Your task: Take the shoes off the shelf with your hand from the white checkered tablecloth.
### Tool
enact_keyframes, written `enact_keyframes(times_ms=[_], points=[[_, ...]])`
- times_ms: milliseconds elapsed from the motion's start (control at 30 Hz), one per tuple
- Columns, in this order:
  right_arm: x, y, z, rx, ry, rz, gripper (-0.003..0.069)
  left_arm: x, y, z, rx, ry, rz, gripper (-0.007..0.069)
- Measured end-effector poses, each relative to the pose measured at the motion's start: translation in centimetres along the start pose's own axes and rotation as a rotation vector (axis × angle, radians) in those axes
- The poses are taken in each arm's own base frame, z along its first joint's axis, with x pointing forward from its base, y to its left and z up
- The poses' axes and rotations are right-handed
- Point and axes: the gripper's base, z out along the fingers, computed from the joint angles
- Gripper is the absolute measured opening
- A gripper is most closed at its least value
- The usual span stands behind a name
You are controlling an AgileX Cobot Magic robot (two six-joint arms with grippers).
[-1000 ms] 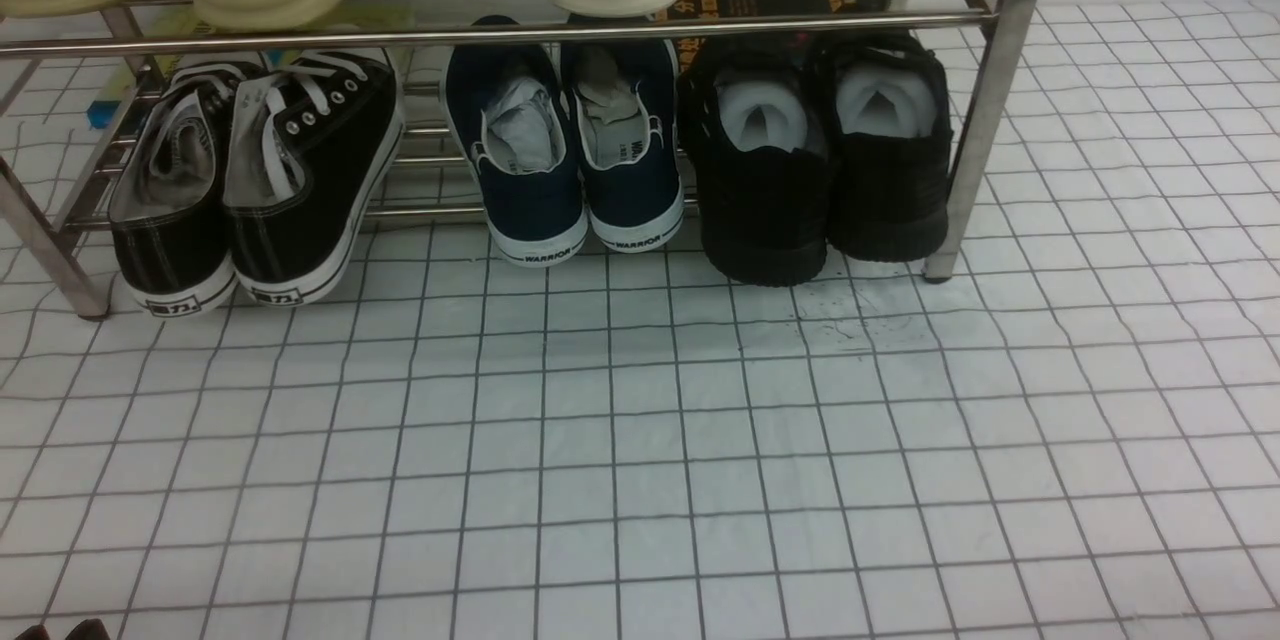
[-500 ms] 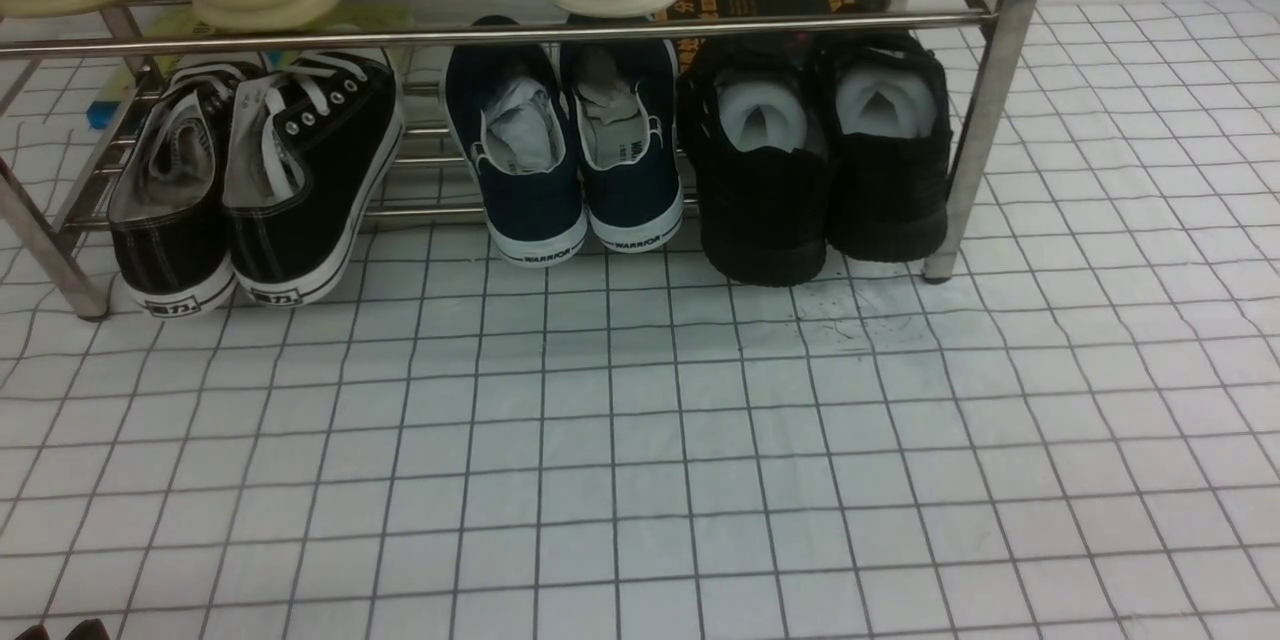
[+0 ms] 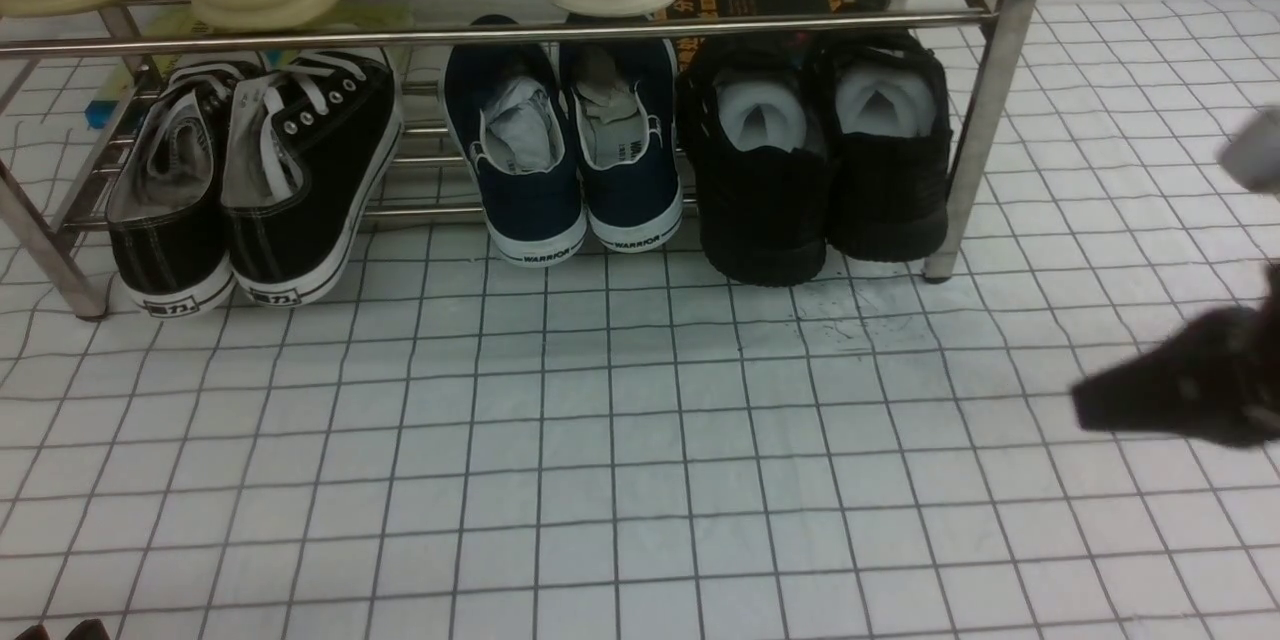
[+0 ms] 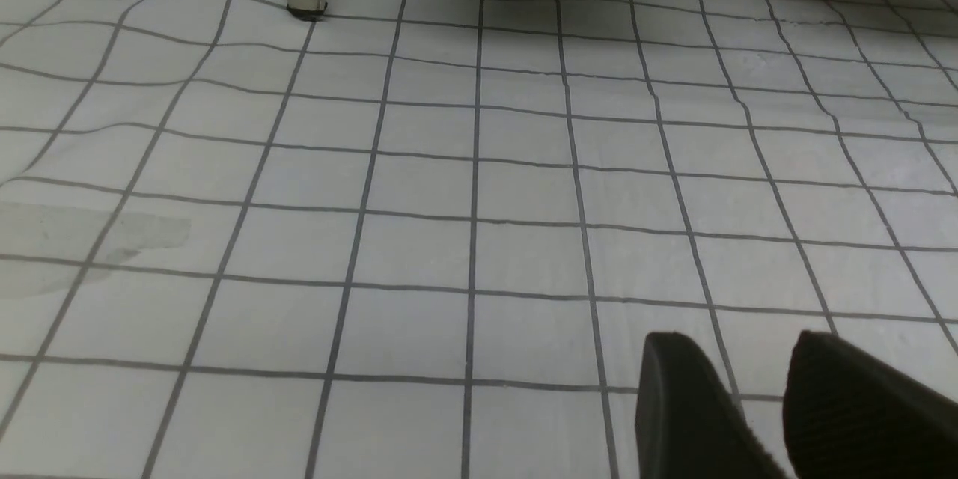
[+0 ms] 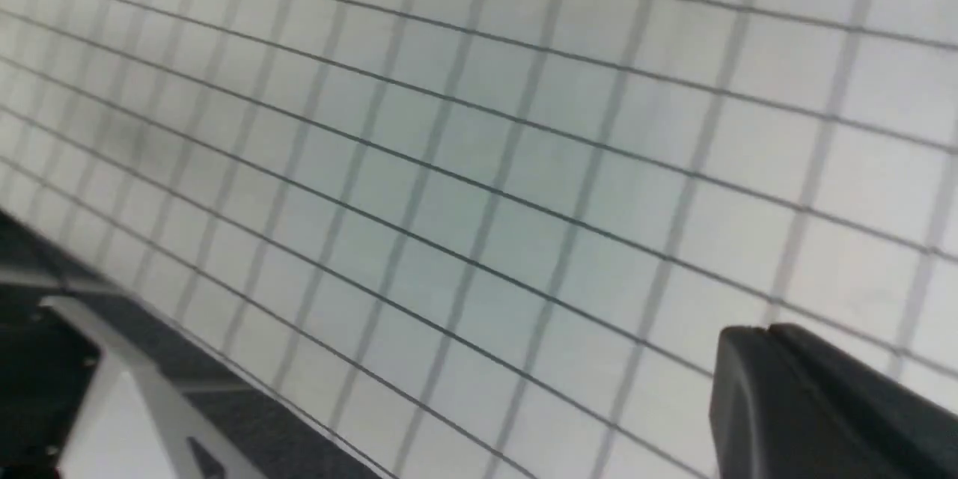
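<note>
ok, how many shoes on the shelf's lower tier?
6 on the shelf: two black canvas sneakers at the left, two navy slip-ons in the middle, two all-black lace-ups at the right. Any further back would be hidden.

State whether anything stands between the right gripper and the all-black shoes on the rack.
Only bare checkered cloth lies between the right gripper and the shoes. The rack's right front leg stands close beside them, so a sideways approach might clip it.
</note>
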Motion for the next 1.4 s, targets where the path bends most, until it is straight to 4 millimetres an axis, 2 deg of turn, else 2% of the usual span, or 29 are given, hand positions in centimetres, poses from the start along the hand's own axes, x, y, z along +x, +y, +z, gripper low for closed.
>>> enact_keyframes(times_ms=[33,67,100,133,167,233,400,533,733,933,1167,1267,1400], points=[[-0.3,-0.1,0.1,0.000,0.002,-0.003,0.0043,0.0,0.0,0.0,0.000,0.000,0.000,0.0239],[-2.1,0.2,2.3,-0.045,0.036,-0.039,0.0088,0.0,0.0,0.0,0.000,0.000,0.000,0.0239],[-3.3,0.6,3.4,-0.062,0.052,-0.065,0.0118,0.0,0.0,0.0,0.000,0.000,0.000,0.0239],[-4.5,1.0,4.1,-0.073,0.055,-0.093,0.0142,0.0,0.0,0.0,0.000,0.000,0.000,0.0239],[-4.7,1.2,4.4,-0.077,0.061,-0.103,0.0155,0.0,0.0,0.0,0.000,0.000,0.000,0.0239],[-7.4,2.1,6.8,-0.073,0.098,-0.160,0.0225,0.0,0.0,0.0,0.000,0.000,0.000,0.0242],[-11.5,3.3,9.0,0.040,0.115,-0.240,0.0300,0.0,0.0,0.0,0.000,0.000,0.000,0.0242],[-13.4,3.9,10.7,0.130,0.113,-0.277,0.0355,0.0,0.0,0.0,0.000,0.000,0.000,0.0242],[-14.5,4.6,13.9,0.231,0.083,-0.400,0.0450,0.0,0.0,0.0,0.000,0.000,0.000,0.0242],[-15.0,4.3,14.9,0.323,0.030,-0.441,0.0531,0.0,0.0,0.0,-0.001,0.000,0.002,0.0242],[-15.2,3.4,16.4,0.357,0.003,-0.470,0.0543,0.0,0.0,0.0,-0.001,0.000,0.002,0.0242],[-15.0,2.3,18.1,0.382,0.021,-0.490,0.0543,0.0,0.0,0.0,-0.001,0.000,0.002,0.0242],[-14.6,1.5,19.2,0.398,0.048,-0.500,0.0543,0.0,0.0,0.0,-0.001,0.000,0.002,0.0242]])
